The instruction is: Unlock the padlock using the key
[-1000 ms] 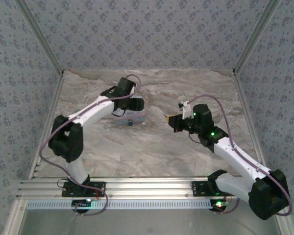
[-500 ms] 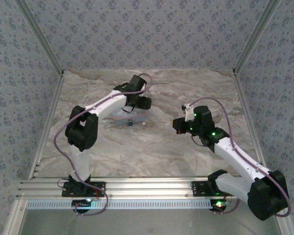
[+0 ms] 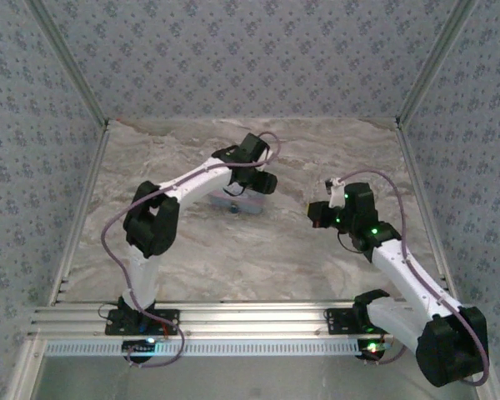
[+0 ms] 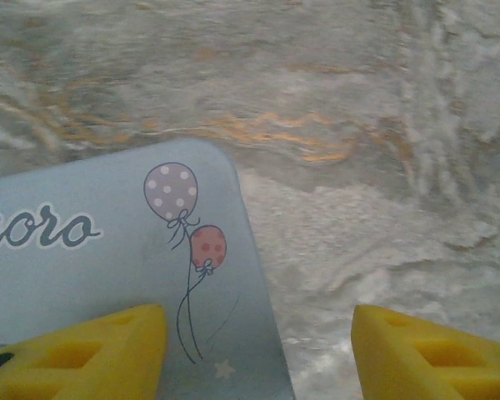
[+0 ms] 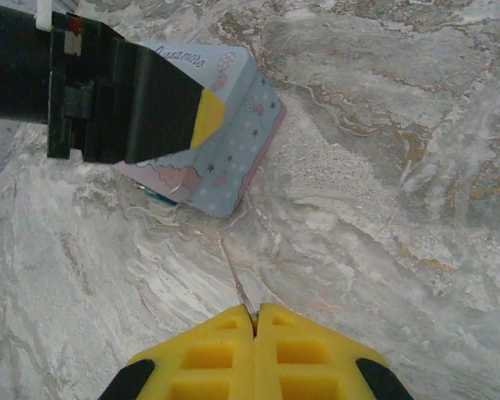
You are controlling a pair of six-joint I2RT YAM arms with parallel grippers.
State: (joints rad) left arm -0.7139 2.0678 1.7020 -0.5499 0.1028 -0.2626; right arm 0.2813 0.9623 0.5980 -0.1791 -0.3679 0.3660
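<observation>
The tiny teal padlock (image 3: 234, 210) hangs at the near side of the pastel tin (image 3: 243, 201); in the right wrist view only a teal sliver of the padlock (image 5: 159, 197) peeks from under the tin (image 5: 227, 162). My left gripper (image 4: 258, 358) is open. One yellow finger (image 4: 92, 350) hangs over the tin's balloon-printed lid (image 4: 108, 267), and the other finger (image 4: 433, 358) is over bare table. My right gripper (image 5: 254, 321) is shut on a thin silvery key (image 5: 236, 279), whose tip points toward the tin from a short way off. From above, the right gripper (image 3: 318, 213) sits to the right of the tin.
The marble-patterned tabletop (image 3: 258, 258) stretches between patterned walls with aluminium rails (image 3: 233, 321) at the near edge. The left arm's black wrist (image 5: 83, 92) leans over the tin's far side. Open table lies between the tin and the right gripper.
The left arm has swung to the right, and the tin and padlock have shifted right with it. The right gripper has drawn back to the right, still holding the key.
</observation>
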